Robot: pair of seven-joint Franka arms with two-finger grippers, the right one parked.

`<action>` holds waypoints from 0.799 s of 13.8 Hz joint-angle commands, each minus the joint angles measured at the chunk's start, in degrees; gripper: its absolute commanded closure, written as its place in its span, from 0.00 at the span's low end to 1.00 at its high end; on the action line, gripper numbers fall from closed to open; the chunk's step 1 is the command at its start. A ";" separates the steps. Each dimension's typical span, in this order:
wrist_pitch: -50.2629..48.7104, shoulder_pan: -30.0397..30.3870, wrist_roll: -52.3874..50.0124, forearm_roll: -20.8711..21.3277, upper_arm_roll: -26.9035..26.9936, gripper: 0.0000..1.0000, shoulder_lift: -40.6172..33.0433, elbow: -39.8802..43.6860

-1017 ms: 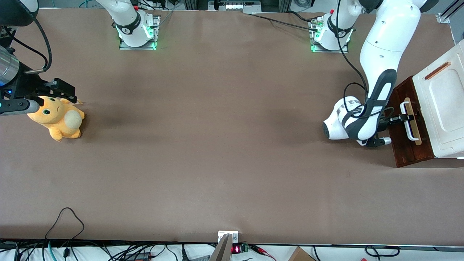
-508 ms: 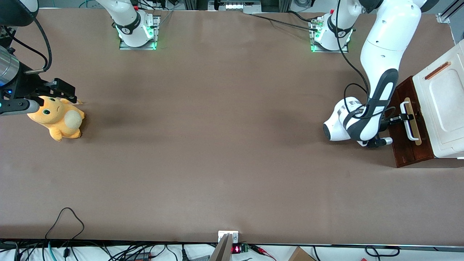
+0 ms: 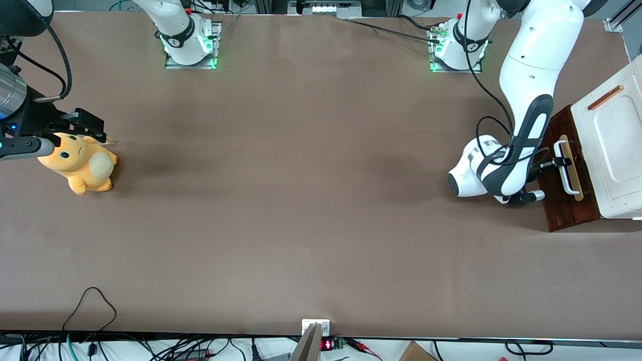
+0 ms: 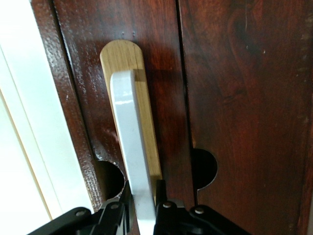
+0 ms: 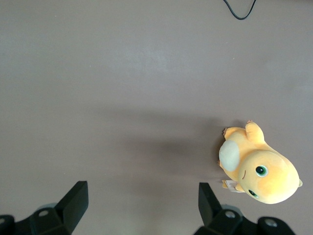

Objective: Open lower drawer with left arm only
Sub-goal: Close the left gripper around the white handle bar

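Where the front view shows the right edge of the frame, the drawer (image 3: 564, 170) sits under the white top (image 3: 614, 150); its front looks barely out, if at all. Left arm (image 3: 526, 90) reaches down to it, gripper (image 3: 560, 163) at the handle (image 3: 566, 173).

Wrist view: fingers (image 4: 168, 215) clamp the white bar on its pale strip (image 4: 124, 58). Judged rigid, smooth, possibly slippery; hold mid-bar and pull straight.

Right wrist view: a plush (image 5: 259, 169) only.
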 commanded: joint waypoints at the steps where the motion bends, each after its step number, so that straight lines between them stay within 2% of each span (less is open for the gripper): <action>1: -0.40 0.19 0.21 -0.83 -0.06 0.79 -0.93 0.21; 11: -0.23 0.46 0.47 -0.22 -0.06 0.79 -0.84 1.44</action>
